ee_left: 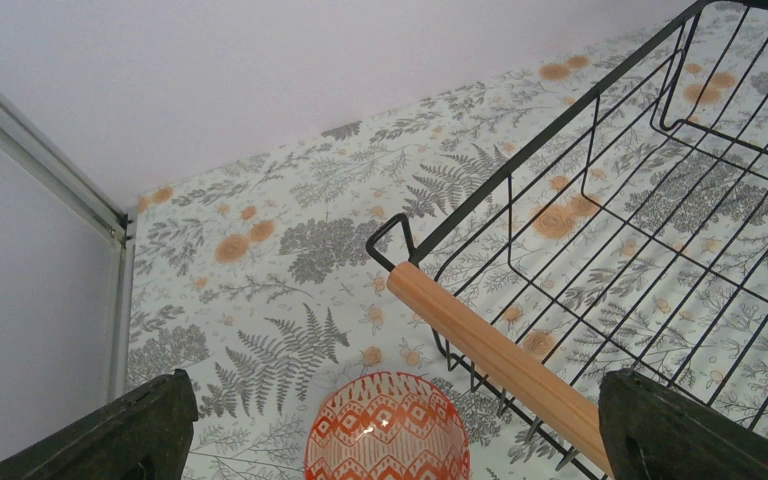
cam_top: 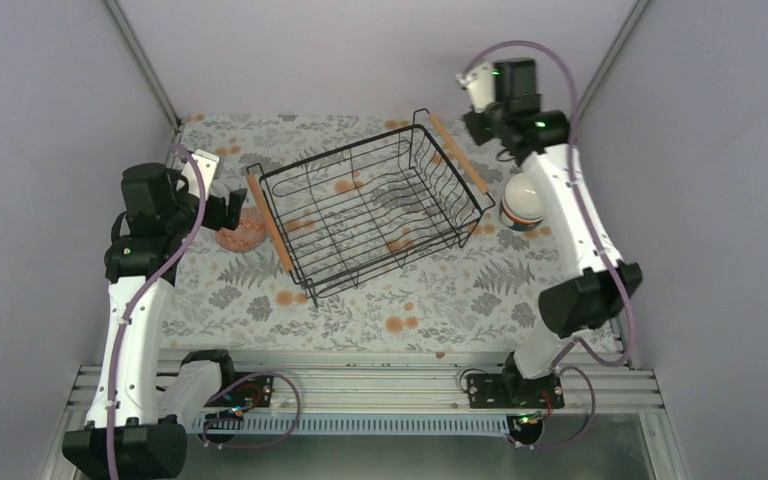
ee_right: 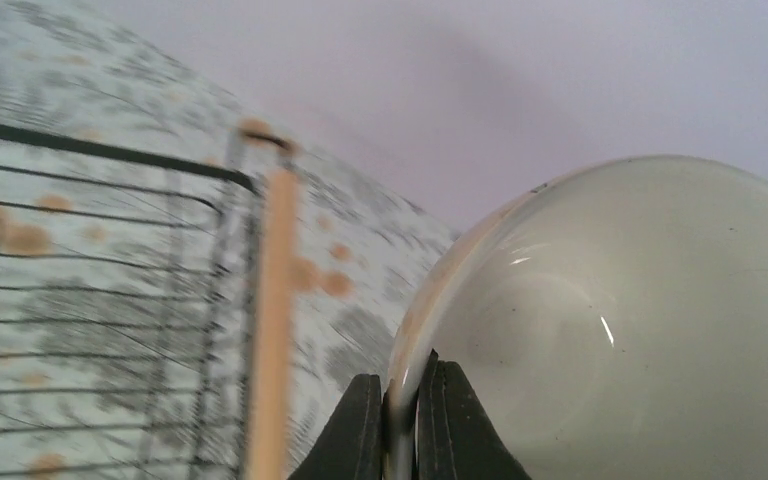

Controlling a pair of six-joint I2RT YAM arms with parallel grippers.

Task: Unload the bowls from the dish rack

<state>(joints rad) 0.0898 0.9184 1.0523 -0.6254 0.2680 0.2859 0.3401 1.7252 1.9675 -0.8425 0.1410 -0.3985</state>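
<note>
Our right gripper (ee_right: 400, 388) is pinching the thin rim of a pale bowl (ee_right: 610, 320), fingers closed tight on either side of the wall. It is holding the bowl in the air just beyond the right wooden handle (ee_right: 272, 330) of the dish rack (cam_top: 345, 150). Our left gripper (ee_left: 398, 400) is hanging wide open and empty, directly over the orange bowl (ee_left: 387, 432). That bowl is sitting on the cloth (ee_left: 290, 250) just outside the left wooden handle (ee_left: 490, 355).

We are seeing no bowls in the rack from above, so we are judging the unloading nearly done. The coming move turns on the stacked bowls (cam_top: 522, 200). They are standing on the table right of the rack, nearer our bases than the raised gripper and partly under the right forearm. The right arm is much the nearer one. The rack's long axis is running handle to handle, slanting away toward the right.

The pale bowl is looking smooth and glossy, likely glazed and slippery at the rim. The orange one is carrying a white zigzag pattern. The rack is open black wire, and the cloth is printed with ferns.
</note>
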